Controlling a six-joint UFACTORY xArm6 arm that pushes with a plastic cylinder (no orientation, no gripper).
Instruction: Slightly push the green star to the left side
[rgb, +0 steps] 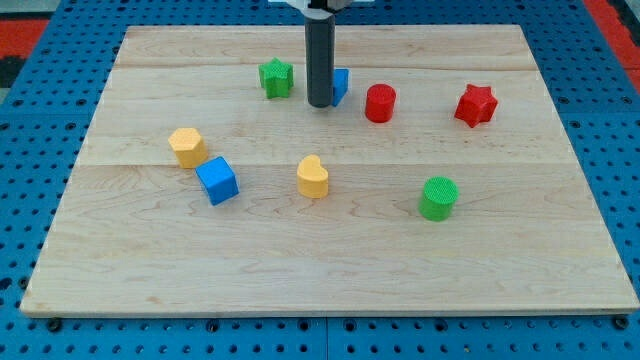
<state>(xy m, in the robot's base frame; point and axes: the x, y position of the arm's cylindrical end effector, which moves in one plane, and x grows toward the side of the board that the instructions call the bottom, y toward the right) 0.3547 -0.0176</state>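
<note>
The green star (276, 77) sits on the wooden board (330, 270) near the view's top, left of centre. My tip (320, 103) rests on the board just right of the star, with a small gap between them. The rod stands in front of a blue block (341, 85), which is partly hidden behind it; its shape cannot be made out.
A red cylinder (380, 103) and a red star (476, 104) lie to the right of the rod. A yellow block (187, 146) and a blue cube (217, 180) sit at the left. A yellow heart (313, 177) is at centre and a green cylinder (438, 198) at lower right.
</note>
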